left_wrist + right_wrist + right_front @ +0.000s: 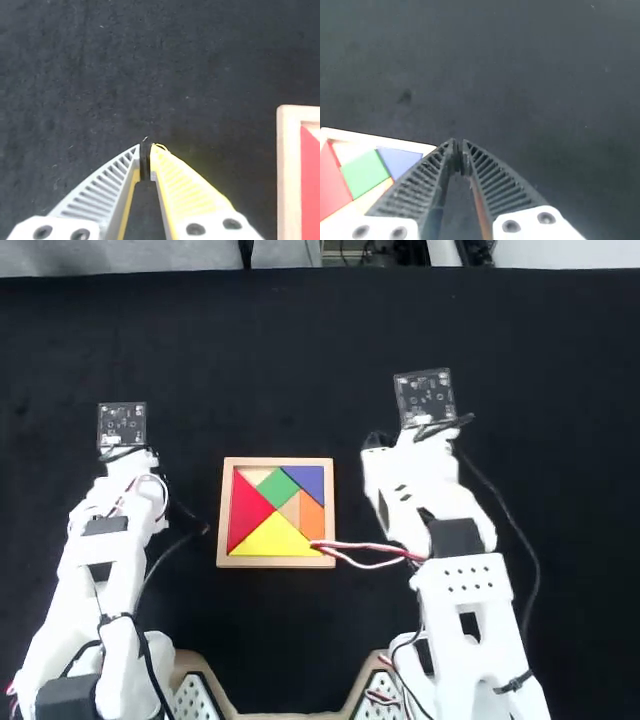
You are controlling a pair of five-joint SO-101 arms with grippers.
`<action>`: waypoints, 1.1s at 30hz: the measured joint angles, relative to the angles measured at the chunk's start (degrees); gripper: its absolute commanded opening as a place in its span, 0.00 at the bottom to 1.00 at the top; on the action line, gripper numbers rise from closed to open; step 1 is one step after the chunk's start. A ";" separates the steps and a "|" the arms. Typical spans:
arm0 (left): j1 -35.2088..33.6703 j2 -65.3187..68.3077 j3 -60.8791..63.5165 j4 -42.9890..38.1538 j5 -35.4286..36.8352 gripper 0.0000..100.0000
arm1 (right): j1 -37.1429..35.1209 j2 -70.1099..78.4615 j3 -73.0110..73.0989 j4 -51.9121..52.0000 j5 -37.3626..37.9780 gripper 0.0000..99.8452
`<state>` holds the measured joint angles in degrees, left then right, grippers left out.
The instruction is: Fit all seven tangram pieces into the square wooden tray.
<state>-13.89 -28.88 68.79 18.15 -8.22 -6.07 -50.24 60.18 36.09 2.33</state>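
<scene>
Square wooden tray [224,510] is holding coloured tangram pieces [270,537] | left fingers [117,175] are clenching empty | right fingers [492,180] are clenching empty

Pale wood tray [275,561], red, yellow, green, blue, orange pieces [275,538], black cloth [520,350]

Cable [372,556] touches tray [276,561] corner, spans gap toward right arm [440,530].

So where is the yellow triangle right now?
In the high view the yellow triangle lies inside the wooden tray, along the edge nearest the robot, with the red triangle on its left and the orange piece on its right.
</scene>
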 measured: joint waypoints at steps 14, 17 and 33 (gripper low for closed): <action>0.62 0.00 0.00 0.00 -0.26 0.05 | 0.18 0.53 5.27 -4.48 0.00 0.01; 0.62 0.00 0.26 -0.26 -0.26 0.05 | 0.18 0.53 8.35 -8.62 0.00 0.01; 0.62 -0.09 4.92 -8.88 -4.40 0.05 | 0.18 7.12 -7.56 24.18 9.67 0.14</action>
<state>-13.27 -28.97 73.71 9.27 -12.62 -5.89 -43.12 52.62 60.26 12.00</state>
